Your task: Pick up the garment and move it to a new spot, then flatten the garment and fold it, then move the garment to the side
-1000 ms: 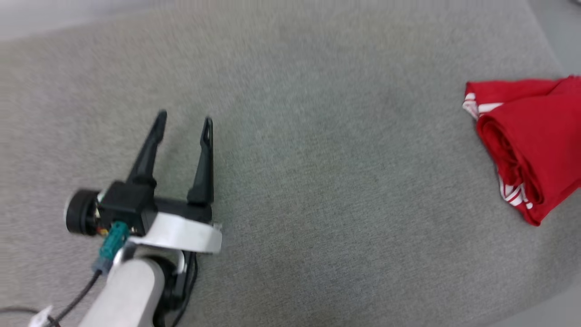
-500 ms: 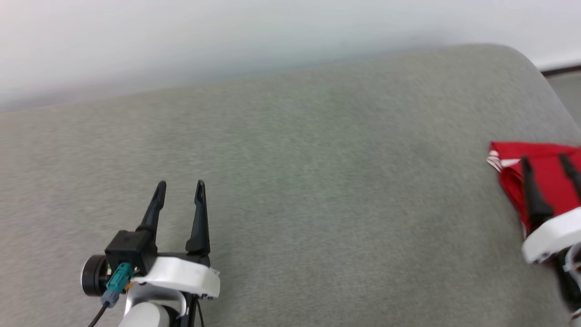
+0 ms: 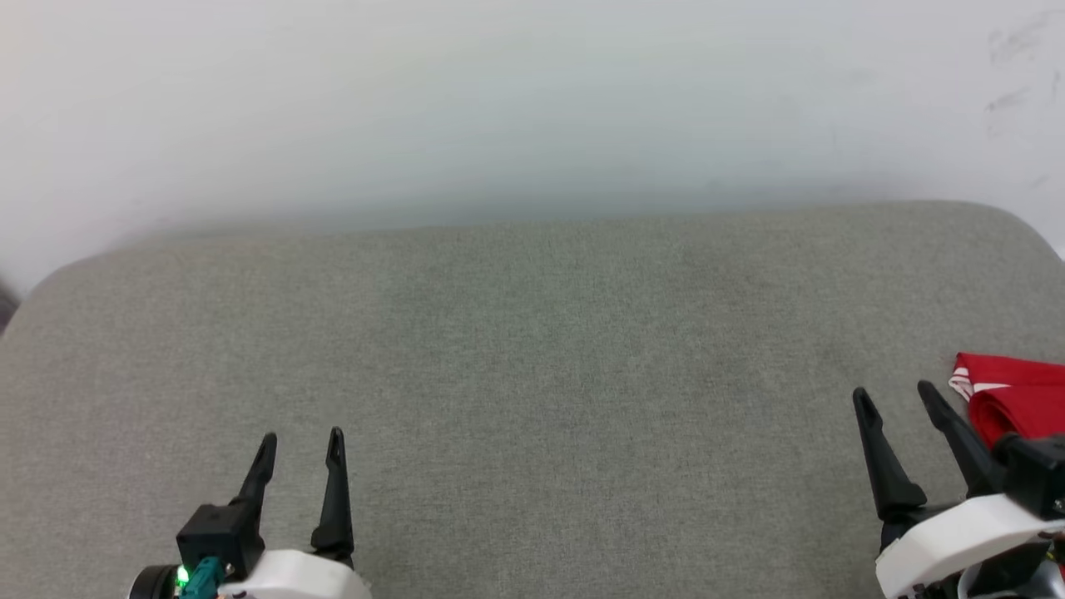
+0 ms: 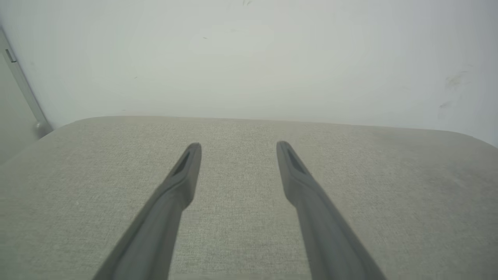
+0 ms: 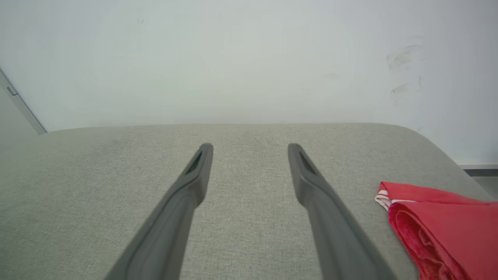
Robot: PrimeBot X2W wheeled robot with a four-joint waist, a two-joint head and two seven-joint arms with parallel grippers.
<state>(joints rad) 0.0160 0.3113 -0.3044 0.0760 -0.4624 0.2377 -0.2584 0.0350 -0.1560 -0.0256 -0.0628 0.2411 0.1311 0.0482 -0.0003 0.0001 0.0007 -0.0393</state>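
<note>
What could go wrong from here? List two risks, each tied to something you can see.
1. The folded garment lies near the cushion's right edge; a nudge might push it off.
2. The right gripper, open and empty, sits close beside it and could snag and undo the fold.

Garment [image 3: 1025,401] on cushion [image 3: 532,374] far right, just beside right end effector [image 3: 893,391]; wall [image 3: 532,100] behind

I am looking along my left tool [image 4: 238,144]: its two long dark grey fingers [image 4: 177,186] are standing wide apart, gripping nothing, hanging over a light grey woven-fabric padded surface [image 4: 408,186] with rounded corners. A plain white wall [image 4: 249,58] is rising behind it.
</note>
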